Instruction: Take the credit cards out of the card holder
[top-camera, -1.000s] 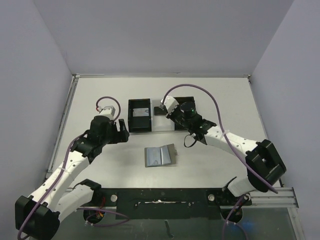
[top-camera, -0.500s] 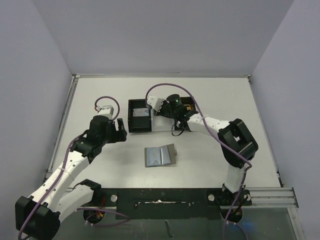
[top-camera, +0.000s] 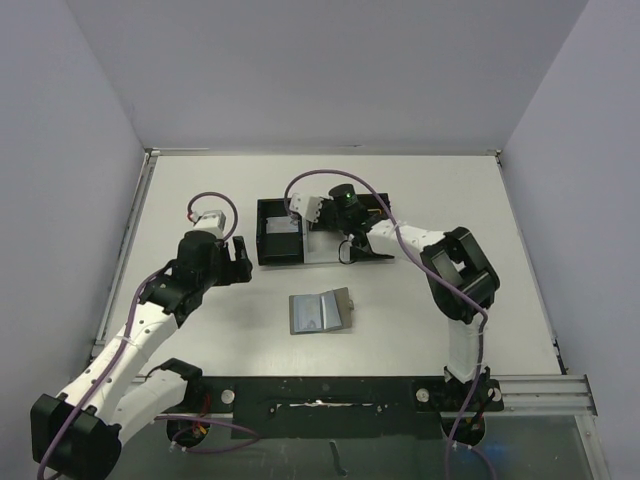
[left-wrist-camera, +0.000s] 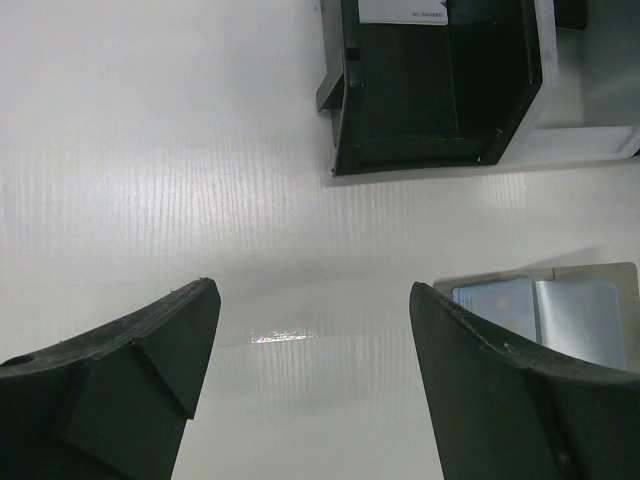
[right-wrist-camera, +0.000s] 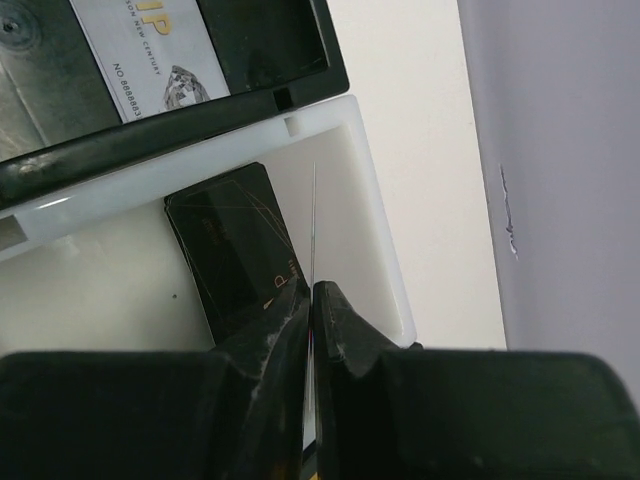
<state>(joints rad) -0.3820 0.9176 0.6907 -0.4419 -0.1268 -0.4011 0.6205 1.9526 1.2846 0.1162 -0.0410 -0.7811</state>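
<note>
Currently my right claw (right-wrist-camera: 313, 300) is pressed together on a thin pale credit card (right-wrist-camera: 314, 215). I see the card only edge-on, as a bright sliver standing out from between the fingertips. It hangs over the white middle compartment (right-wrist-camera: 378, 210) of the black-and-white plastic tray (top-camera: 262, 235), where a black card with gold lettering (right-wrist-camera: 235, 245) lies flat. A whitish printed card (right-wrist-camera: 150, 50) lies in the black compartment (right-wrist-camera: 290, 95) next door. The drop spot is straight below the claw, and the card's plane runs roughly parallel to the white wall beside it. I judge that spreading the fingers here would land it inside, though it might lean on that wall.

My left claw (left-wrist-camera: 310, 300) is spread wide and holds nothing. The small flat grey folding card holder (top-camera: 320, 312) lies open on the table between the arms, closer to the bases than the tray, with its long axis left to right. It sits to the left claw's right. Both claws look about equally near, but the left is free. Whether its grey-blue pockets hold more cards I cannot tell.
</note>
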